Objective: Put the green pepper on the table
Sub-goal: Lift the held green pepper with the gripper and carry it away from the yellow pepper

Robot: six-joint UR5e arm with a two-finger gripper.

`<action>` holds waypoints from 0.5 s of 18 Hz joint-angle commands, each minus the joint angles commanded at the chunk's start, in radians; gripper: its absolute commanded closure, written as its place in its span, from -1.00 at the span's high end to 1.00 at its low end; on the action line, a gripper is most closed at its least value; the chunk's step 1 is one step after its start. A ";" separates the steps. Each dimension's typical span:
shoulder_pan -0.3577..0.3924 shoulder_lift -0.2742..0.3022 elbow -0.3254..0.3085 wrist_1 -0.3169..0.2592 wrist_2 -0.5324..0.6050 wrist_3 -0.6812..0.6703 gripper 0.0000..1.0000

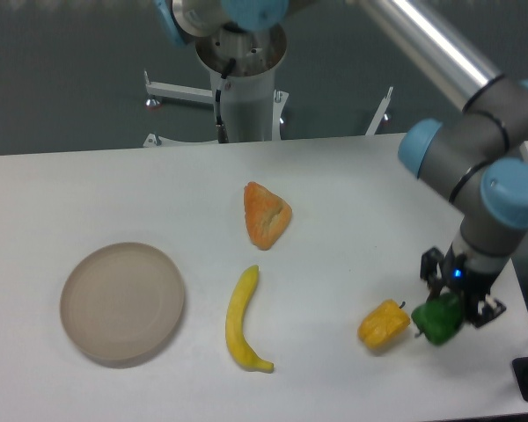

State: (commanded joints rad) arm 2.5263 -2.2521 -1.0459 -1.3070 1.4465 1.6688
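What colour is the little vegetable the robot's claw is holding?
Bright green: the green pepper in the gripper, seen in the fixed camera view.

Black two-finger gripper (446, 309) is clamping the small glossy green bell pepper (437, 321) – it's sitting just right of the lumpy yellow-orange pepper (385, 323). Curved yellow banana (242, 320), orange wedge-shaped piece (266, 214) and round beige plate (123, 301) are lying apart on the flat white tabletop (88, 193).
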 joint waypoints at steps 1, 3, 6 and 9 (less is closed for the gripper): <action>0.014 0.014 -0.020 0.000 -0.002 0.026 -0.48; 0.032 0.038 -0.063 0.000 -0.014 0.089 -0.48; 0.064 0.092 -0.156 0.002 -0.034 0.109 -0.48; 0.066 0.137 -0.262 0.009 -0.026 0.117 -0.48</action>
State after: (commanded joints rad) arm 2.5924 -2.1155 -1.3081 -1.2978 1.4205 1.7855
